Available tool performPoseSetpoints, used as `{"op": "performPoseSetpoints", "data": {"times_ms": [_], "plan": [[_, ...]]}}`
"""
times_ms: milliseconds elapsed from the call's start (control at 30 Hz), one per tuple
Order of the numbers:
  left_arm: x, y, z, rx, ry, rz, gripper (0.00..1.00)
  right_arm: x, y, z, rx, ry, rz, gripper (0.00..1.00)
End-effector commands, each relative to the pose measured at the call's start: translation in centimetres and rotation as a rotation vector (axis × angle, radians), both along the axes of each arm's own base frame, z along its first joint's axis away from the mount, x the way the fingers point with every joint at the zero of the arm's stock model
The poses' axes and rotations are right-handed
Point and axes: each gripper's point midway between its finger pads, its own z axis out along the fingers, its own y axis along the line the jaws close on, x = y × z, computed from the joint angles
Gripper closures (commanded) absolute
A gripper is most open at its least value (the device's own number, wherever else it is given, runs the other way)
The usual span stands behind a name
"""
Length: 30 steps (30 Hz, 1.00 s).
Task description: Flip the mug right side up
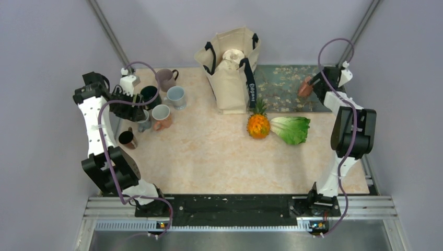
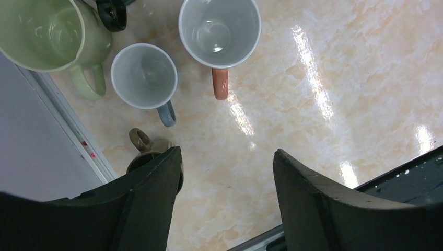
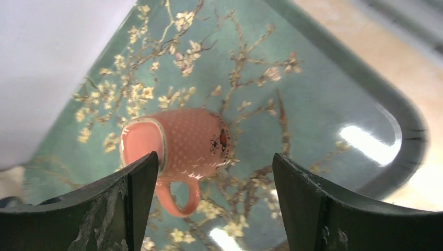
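Observation:
A pink dotted mug (image 3: 183,144) lies on its side on a teal floral tray (image 3: 324,99), its mouth to the left and its handle toward the camera. In the top view the mug (image 1: 305,88) is near the tray's middle. My right gripper (image 3: 214,156) is open and empty, hovering above the mug, with its left finger (image 3: 138,198) by the rim. My left gripper (image 2: 227,150) is open and empty above a cluster of upright mugs at the table's left.
Upright mugs sit under the left arm: green (image 2: 47,31), white with a blue handle (image 2: 143,76), white with an orange handle (image 2: 219,29), brown (image 2: 140,142). A tote bag (image 1: 232,68), a pineapple (image 1: 258,124) and a lettuce (image 1: 291,129) lie mid-table.

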Motion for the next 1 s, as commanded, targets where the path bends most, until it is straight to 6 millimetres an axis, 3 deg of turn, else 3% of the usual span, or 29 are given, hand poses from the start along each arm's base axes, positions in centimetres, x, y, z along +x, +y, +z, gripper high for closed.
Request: {"op": "performPoseSetpoints", "data": {"times_ms": [0,133,233,467,667,767,867,967], "plan": [[0.2,-0.6,0.8,-0.009,-0.046,-0.021,0.3,-0.6,1.3,4.4,-0.283,0.05,0.091,0.21],[0.3,-0.8,1.3,-0.021,-0.061,-0.019,0.31,0.6,5.8,4.7,-0.402,0.089,0.163,0.18],[0.3,-1.0,1.6,-0.026,-0.067,-0.022,0.31,0.7,6.7,3.0,-0.419,0.118,0.161,0.18],[0.2,-0.8,1.7,-0.015,-0.066,-0.021,0.31,-0.3,5.5,-0.7,-0.497,0.246,0.165,0.21],[0.4,-1.1,2.5,-0.032,-0.087,-0.017,0.31,1.0,4.1,-1.2,-0.571,0.281,0.138,0.26],[0.4,-1.1,2.8,-0.026,-0.095,-0.016,0.31,2.0,3.7,-1.7,-0.553,0.277,0.153,0.44],[0.4,-1.2,2.9,-0.026,-0.094,-0.012,0.31,2.2,2.9,-2.5,-0.513,0.274,0.159,0.72],[0.4,-1.4,2.9,-0.03,-0.093,-0.012,0.31,2.0,2.3,-1.8,-0.5,0.254,0.165,0.92]]}}
